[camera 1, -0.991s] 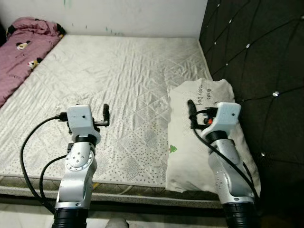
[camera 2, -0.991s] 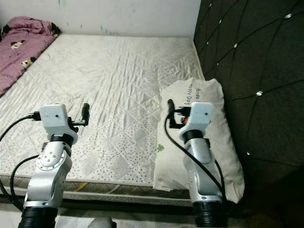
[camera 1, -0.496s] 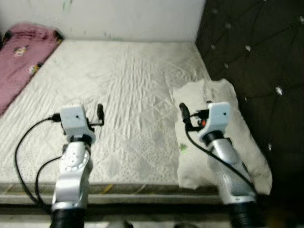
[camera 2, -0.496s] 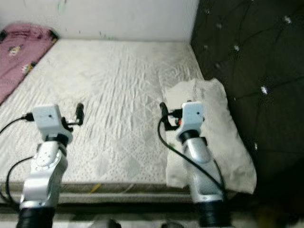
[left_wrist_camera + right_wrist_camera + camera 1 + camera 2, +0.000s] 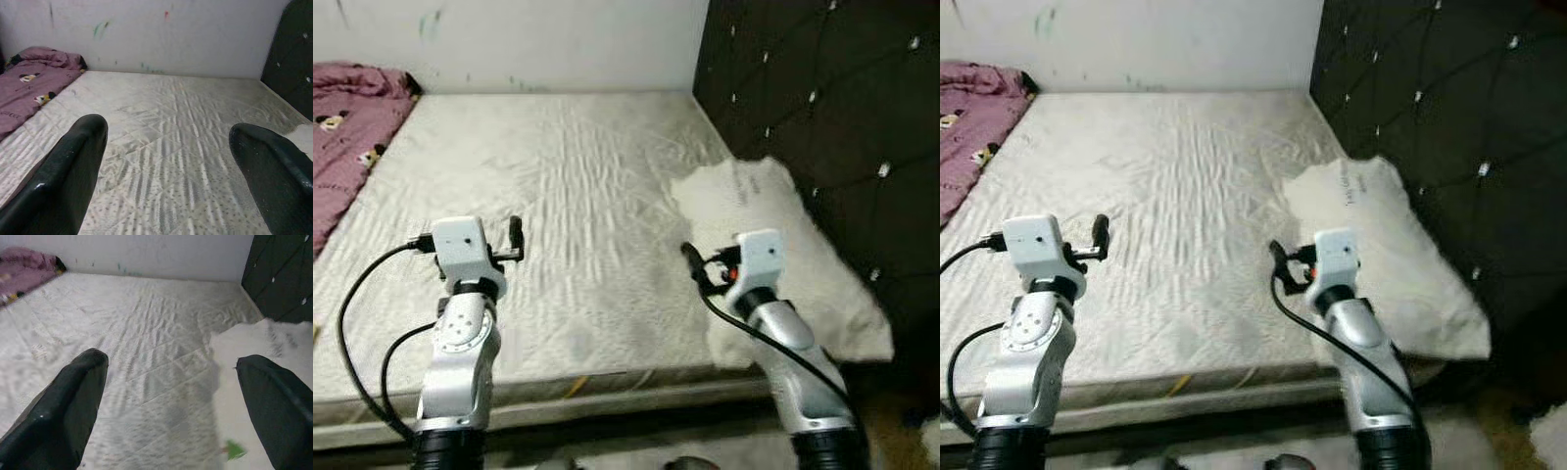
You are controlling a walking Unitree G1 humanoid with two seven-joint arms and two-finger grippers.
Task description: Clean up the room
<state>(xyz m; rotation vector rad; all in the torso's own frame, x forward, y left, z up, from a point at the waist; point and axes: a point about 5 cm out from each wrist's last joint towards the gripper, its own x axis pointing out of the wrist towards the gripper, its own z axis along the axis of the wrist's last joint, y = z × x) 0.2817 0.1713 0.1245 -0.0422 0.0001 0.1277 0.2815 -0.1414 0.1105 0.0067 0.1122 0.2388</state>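
The robot stands at the long side of the bed [image 5: 558,196], both arms raised in front of it over the mattress. The left tool [image 5: 168,161] hangs above the quilted sheet with its two fingers spread wide and nothing between them. The right tool [image 5: 176,401] is spread just as wide, also empty, hovering just beside the near corner of the white pillow [image 5: 783,245].

The pillow lies flat along the dark padded headboard [image 5: 822,88] on the robot's right, one end hanging a little past the mattress edge. A pink blanket [image 5: 347,117] is bunched at the far left corner against the wall.

I'd guess the pillow comes first, since the right arm is already next to it. To do that well, the right tool should reach further over the pillow and bite a good fold of cloth near the corner, not skim the flat top. The left tool would do best to come across and take the other end, so the pillow lifts level instead of sagging.
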